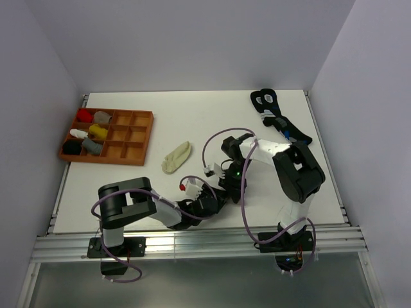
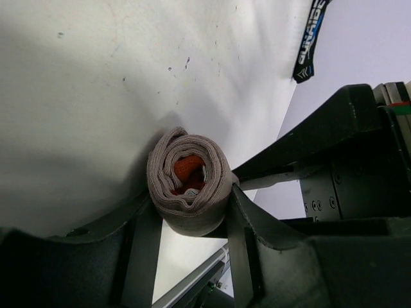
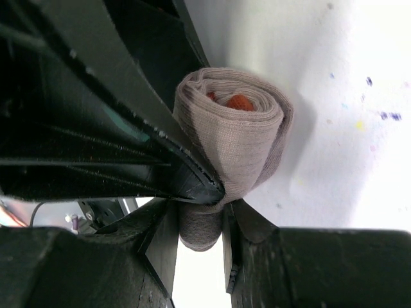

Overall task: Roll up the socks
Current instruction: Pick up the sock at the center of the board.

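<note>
The taupe sock is rolled into a tight coil with its red cuff at the core. In the left wrist view the roll (image 2: 189, 186) sits between my left gripper's (image 2: 191, 215) fingers, which are shut on its sides. In the right wrist view the roll (image 3: 237, 135) rests on the table, and my right gripper (image 3: 200, 224) is shut on its lower end. In the top view both grippers meet near the table's front middle, left (image 1: 217, 196) and right (image 1: 232, 182), hiding the roll. The cream-yellow sock (image 1: 176, 157) lies flat and loose to their left.
A brown compartment tray (image 1: 131, 138) with several small sock bundles stands at the back left. Black socks with blue-and-white marks (image 1: 277, 117) lie at the back right, one tip showing in the left wrist view (image 2: 309, 42). The table's front edge rail (image 1: 192, 240) is close to the grippers.
</note>
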`<state>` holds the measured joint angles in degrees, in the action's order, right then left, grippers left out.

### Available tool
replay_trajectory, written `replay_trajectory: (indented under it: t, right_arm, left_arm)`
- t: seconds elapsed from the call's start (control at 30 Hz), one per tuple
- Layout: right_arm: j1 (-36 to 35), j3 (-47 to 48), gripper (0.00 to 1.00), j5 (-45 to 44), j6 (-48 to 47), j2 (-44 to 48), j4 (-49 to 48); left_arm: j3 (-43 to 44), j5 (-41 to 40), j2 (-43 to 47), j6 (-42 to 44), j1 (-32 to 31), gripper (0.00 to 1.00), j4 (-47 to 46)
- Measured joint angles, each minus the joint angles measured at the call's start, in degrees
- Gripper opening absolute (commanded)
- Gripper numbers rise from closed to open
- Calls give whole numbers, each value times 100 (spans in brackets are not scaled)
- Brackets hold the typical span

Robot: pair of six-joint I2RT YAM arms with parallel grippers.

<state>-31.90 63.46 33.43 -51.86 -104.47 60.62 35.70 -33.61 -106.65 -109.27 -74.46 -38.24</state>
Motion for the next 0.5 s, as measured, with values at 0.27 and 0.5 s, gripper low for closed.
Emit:
replay_trajectory:
  t: [0.27, 0.5]
  right_arm:
    - [0, -212, 45, -345, 479, 341, -299]
    - [50, -496, 57, -411, 933, 911, -588]
  left_arm:
    - [299, 251, 7, 20, 149, 0, 533]
    - [323, 538, 61, 251, 391, 0, 651]
